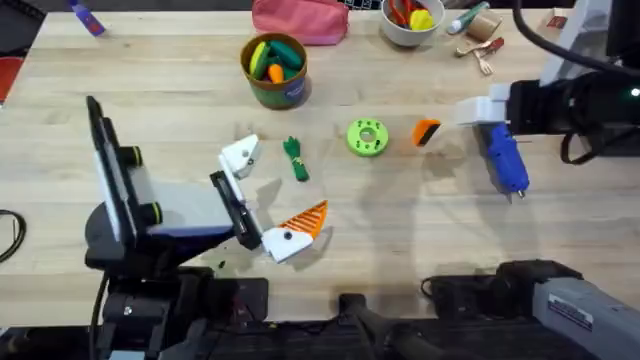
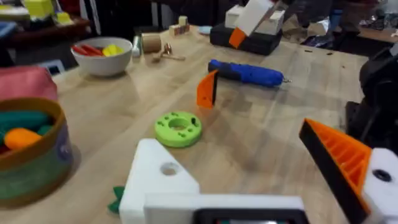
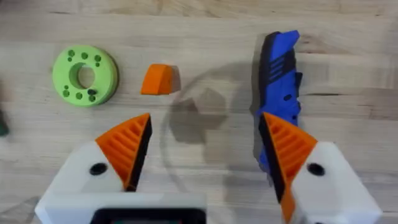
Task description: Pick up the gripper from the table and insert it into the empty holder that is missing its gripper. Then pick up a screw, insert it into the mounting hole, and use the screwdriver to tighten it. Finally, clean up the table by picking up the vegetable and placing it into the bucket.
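Observation:
The loose orange gripper (image 1: pixel 427 132) (image 3: pixel 157 79) (image 2: pixel 207 90) lies on the table between the lime-green disc (image 1: pixel 367 138) and the blue screwdriver (image 1: pixel 505 160) (image 3: pixel 280 81). My left gripper (image 1: pixel 268 192) is open. One of its fingers is the bare white holder (image 1: pixel 240 153) (image 2: pixel 158 180); the other carries an orange pad (image 2: pixel 339 158). The green vegetable (image 1: pixel 295 158) lies just right of the holder. My right gripper (image 1: pixel 482 112) (image 3: pixel 208 155) hovers open above the table, right of the loose gripper and over the screwdriver's near end. One disc hole (image 3: pixel 92 93) holds something dark, perhaps a screw.
The bucket (image 1: pixel 275 70) with toy food stands at the back centre. Behind it lie a pink pouch (image 1: pixel 300 20), a white bowl (image 1: pixel 412 20) and small utensils (image 1: pixel 480 45). The dark upright shape at the left is part of my left arm.

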`<state>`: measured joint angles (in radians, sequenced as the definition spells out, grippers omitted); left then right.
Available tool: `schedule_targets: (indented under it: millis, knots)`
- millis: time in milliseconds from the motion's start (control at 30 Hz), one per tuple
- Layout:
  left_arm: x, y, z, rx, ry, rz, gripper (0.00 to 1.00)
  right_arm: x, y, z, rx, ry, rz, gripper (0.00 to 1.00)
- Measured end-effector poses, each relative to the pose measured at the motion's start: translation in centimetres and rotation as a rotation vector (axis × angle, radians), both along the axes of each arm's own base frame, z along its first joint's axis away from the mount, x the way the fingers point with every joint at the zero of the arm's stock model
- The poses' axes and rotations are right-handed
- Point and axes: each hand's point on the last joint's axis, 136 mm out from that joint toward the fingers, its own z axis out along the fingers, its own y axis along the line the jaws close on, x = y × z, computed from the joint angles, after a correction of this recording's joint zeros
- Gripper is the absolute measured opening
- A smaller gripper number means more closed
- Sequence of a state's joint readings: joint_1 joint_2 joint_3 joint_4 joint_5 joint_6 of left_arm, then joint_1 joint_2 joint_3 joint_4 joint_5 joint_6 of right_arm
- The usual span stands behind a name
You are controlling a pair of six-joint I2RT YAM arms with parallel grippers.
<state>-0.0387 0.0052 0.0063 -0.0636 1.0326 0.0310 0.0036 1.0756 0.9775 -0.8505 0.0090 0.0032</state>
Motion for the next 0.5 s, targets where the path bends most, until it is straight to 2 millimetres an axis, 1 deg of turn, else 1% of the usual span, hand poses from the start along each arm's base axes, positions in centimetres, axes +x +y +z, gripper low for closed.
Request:
schedule_targets:
  millis: [67,500]
  knots:
    - [-0.11,-0.04,-0.49,0.0,0.032,-0.005,0.985,0.0,0.0,0.0,0.0,0.0,0.0,0.994]
    - [-0.41,-0.18,-0.53,-0.001,0.037,-0.023,0.985,0.0,0.0,0.0,0.0,0.0,0.0,0.994]
